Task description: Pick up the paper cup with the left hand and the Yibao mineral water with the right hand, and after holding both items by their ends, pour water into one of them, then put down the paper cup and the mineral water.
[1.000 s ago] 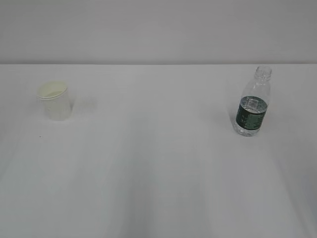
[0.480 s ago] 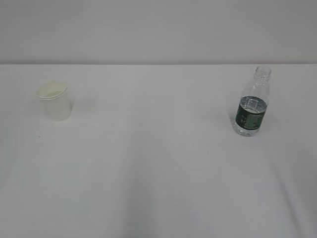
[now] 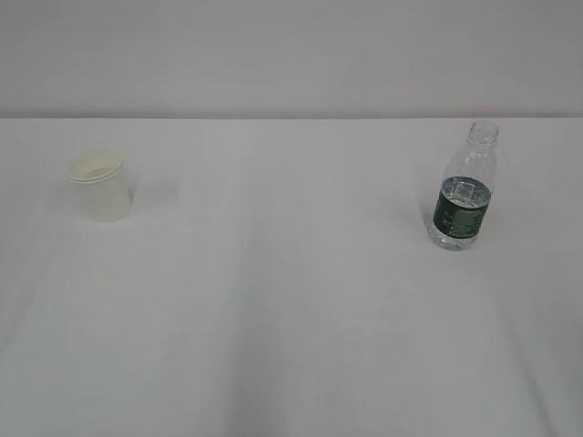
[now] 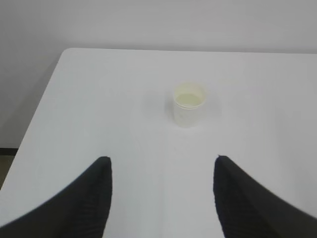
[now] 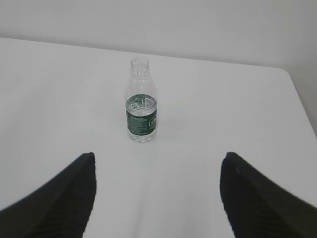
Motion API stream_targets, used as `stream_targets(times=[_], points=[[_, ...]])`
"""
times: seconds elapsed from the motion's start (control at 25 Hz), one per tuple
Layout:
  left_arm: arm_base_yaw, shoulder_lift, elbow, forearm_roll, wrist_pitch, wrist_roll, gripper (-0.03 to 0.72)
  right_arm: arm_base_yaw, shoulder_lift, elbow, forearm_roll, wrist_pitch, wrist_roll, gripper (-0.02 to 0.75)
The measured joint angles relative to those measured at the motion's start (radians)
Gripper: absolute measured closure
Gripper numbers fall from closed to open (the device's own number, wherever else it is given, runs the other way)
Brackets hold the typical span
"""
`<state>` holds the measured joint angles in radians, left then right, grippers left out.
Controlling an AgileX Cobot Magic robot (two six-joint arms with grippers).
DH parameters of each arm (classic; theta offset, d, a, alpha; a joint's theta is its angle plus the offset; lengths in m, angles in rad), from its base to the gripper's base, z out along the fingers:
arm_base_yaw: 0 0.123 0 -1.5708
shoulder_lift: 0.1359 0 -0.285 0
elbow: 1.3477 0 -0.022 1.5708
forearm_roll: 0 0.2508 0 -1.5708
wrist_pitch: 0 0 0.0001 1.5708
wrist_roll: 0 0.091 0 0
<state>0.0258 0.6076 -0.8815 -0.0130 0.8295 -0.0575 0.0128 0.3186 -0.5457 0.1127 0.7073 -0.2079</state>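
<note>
Cup and bottle both wait untouched, well apart on the white surface (image 3: 291, 300).

The paper cup (image 3: 99, 185), far left: light, crushable, grip gently mid-wall. The Yibao mineral water (image 3: 463, 200), far right: uncapped, slick; grip low. The left end effector (image 4: 161, 198) and the right end effector (image 5: 156, 198) are both released.

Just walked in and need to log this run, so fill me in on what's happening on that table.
Nothing is being handled yet. The paper cup stands upright on the left of the white table, and the uncapped Yibao mineral water stands upright on the right, partly filled. The left gripper is open and lined up short of the cup; the right gripper is open, facing the bottle from a distance. Neither touches anything.
</note>
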Motion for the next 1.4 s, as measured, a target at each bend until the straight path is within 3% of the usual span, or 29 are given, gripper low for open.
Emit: stream_targets(times=[0.6,0.88,1.12,1.4], points=[[-0.058,-0.035,0.006,-0.096,0.132,0.048,0.249,0.000,-0.058,-0.060,0.003,0.159,-0.012,0.148],[-0.058,-0.180,0.142,-0.118,0.177,0.058,0.246,0.000,-0.141,-0.060,0.003,0.236,-0.013,0.148],[-0.066,-0.313,0.214,-0.104,0.253,0.068,0.111,0.000,-0.200,-0.060,0.028,0.308,-0.013,0.148],[-0.078,-0.379,0.216,-0.090,0.299,0.070,0.087,0.000,-0.213,-0.060,0.035,0.375,-0.014,0.148]])
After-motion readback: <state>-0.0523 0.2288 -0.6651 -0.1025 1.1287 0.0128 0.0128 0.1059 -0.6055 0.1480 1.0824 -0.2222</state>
